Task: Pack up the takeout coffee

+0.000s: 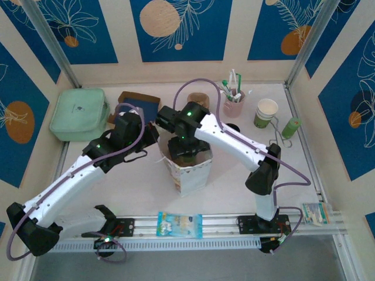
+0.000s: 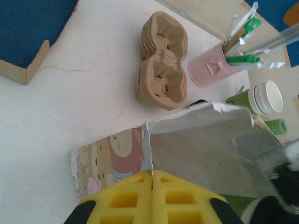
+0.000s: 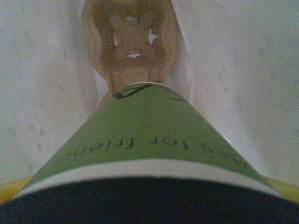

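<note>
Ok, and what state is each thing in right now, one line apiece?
takeout coffee: lid on, held inside the paper bag
paper bag: upright, mouth open
left gripper: shut on the paper bag's rim
right gripper: gripping the takeout coffee
cup carrier: lying at the bag's bottom
spare cups: stacked, upright, unlidded
pink cup: upright, holding stirrers
</note>
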Robot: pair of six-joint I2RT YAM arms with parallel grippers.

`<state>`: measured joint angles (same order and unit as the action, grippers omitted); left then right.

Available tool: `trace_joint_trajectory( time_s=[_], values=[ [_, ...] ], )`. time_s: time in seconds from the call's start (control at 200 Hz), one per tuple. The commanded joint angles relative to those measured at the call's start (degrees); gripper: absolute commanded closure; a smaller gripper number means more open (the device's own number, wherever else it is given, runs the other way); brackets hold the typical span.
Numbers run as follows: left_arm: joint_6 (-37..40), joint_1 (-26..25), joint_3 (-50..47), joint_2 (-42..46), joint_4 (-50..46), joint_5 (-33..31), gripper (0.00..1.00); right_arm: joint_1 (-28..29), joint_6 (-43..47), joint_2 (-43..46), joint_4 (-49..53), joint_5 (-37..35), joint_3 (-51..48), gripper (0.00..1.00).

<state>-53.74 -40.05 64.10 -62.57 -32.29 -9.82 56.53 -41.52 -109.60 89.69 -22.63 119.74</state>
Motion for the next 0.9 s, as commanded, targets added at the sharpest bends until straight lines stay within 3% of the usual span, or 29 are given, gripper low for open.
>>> trace_joint_trajectory(
  time_s=[0.0, 0.15, 0.896],
  values=[
    [-5.5, -1.8, -0.5, 0.9, -1.1, -6.3, 1.0, -0.5, 2.8, -0.5, 3.0, 0.8, 4.0, 0.74],
    [-7.7, -3.8, -0.2, 0.2, -1.1, -9.5, 1.0, -0.2, 3.4, -1.0, 3.2, 1.5, 4.5, 0.74],
    [-4.0, -5.0, 0.1, -0.5, -0.7, -8.6, 1.0, 1.4, 2.3, 3.5, -0.3, 4.5, -6.5, 0.75]
  ],
)
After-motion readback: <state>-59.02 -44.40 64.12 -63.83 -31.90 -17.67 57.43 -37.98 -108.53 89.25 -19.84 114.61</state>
